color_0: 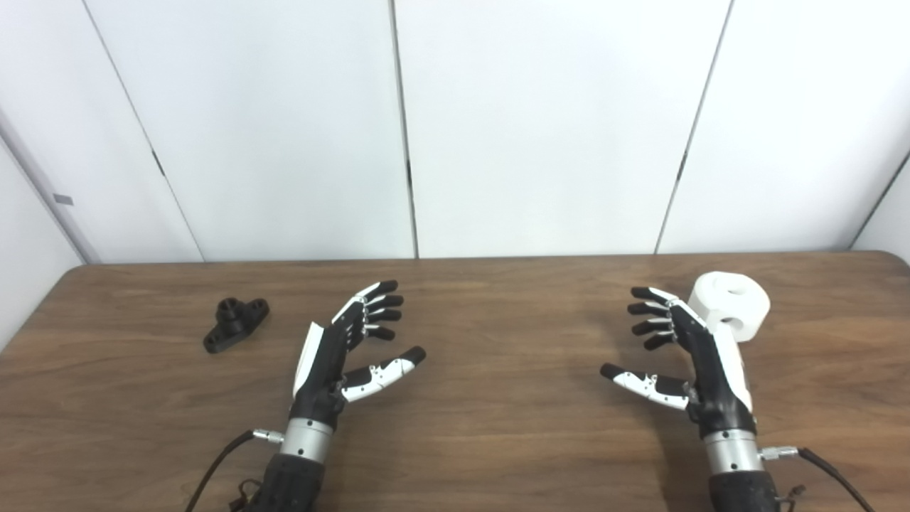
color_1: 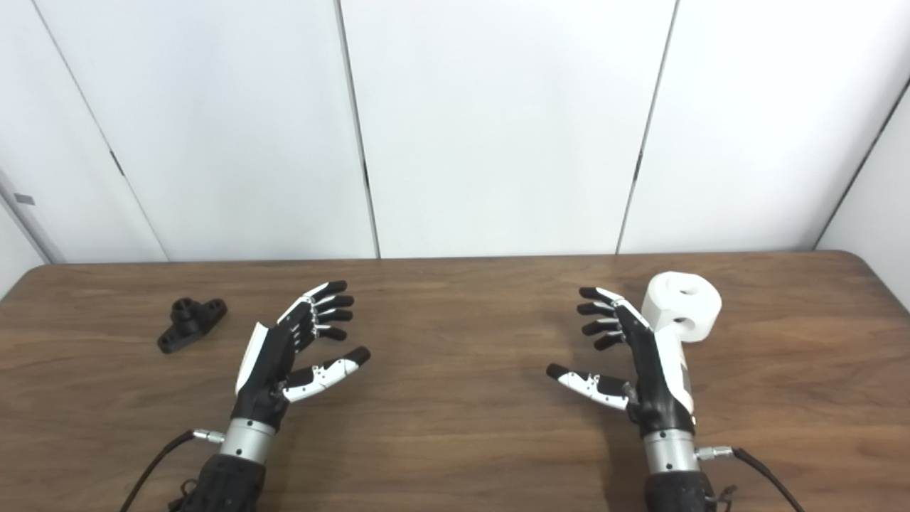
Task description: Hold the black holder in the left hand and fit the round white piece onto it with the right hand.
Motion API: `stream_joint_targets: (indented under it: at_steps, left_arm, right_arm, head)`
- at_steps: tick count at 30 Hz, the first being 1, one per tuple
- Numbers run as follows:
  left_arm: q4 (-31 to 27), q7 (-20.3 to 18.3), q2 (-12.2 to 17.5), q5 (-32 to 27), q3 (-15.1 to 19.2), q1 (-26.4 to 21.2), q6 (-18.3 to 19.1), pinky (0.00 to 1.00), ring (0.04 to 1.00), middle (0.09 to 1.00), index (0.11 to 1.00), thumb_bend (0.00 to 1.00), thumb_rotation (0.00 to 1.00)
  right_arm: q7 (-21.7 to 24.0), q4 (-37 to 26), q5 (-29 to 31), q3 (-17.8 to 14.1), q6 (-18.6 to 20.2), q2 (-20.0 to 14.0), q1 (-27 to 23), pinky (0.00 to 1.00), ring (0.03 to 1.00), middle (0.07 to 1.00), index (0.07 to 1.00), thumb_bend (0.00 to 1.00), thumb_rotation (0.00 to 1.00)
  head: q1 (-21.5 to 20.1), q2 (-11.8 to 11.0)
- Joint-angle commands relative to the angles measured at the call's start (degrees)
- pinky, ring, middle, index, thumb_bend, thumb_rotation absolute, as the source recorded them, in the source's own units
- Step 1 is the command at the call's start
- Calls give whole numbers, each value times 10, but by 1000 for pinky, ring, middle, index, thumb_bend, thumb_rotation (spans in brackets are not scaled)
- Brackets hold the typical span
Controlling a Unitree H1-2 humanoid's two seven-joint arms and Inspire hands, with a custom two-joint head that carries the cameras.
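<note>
The black holder [color_0: 235, 323] lies on the brown table at the left, apart from both hands; it also shows in the right eye view [color_1: 191, 323]. The round white piece [color_0: 732, 304] stands on the table at the right, just behind my right hand; it also shows in the right eye view [color_1: 682, 306]. My left hand [color_0: 346, 350] is open and empty, palm toward the middle, to the right of the holder. My right hand [color_0: 686, 355] is open and empty, just left of and in front of the white piece.
The brown table [color_0: 483, 398] runs across the whole view, with its far edge against white wall panels [color_0: 498, 128]. Cables [color_0: 213, 469] trail from both wrists at the near edge.
</note>
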Motion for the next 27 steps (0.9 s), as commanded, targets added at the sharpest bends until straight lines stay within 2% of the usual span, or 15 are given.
stream_joint_targets:
  at_steps: [1,13,16,21,24,27]
  left_arm:
    - [10,2,1,0,0,13,-10,617,727,772,820,748,160]
    - [1,-3,-1,-3,-2,15,2,626,735,776,813,732,142]
    - [3,-1,-4,1,-5,13,3,624,733,776,809,731,141]
    - [13,13,-18,23,-14,11,-2,592,728,777,795,728,171]
    - [29,16,-29,27,-19,5,-2,595,729,778,791,754,189]
    - [50,28,-39,41,-23,-2,-14,581,714,769,780,769,181]
  right_arm:
    - [-3,-10,1,4,-10,11,0,500,607,698,767,585,15]
    - [-5,-7,3,3,-16,10,-1,493,601,698,766,581,24]
    - [-3,-4,7,0,-17,6,-2,490,601,696,766,580,23]
    - [6,-1,24,-8,-27,-12,-1,488,604,695,776,564,26]
    - [8,17,41,-15,-48,-24,-3,479,589,691,770,566,4]
    - [17,18,65,-23,-44,-28,-1,486,589,694,770,565,11]
  head:
    - [0,0]
    - [3,-1]
    - [35,-3]
    - [119,-11]
    - [169,-23]
    - [205,-34]
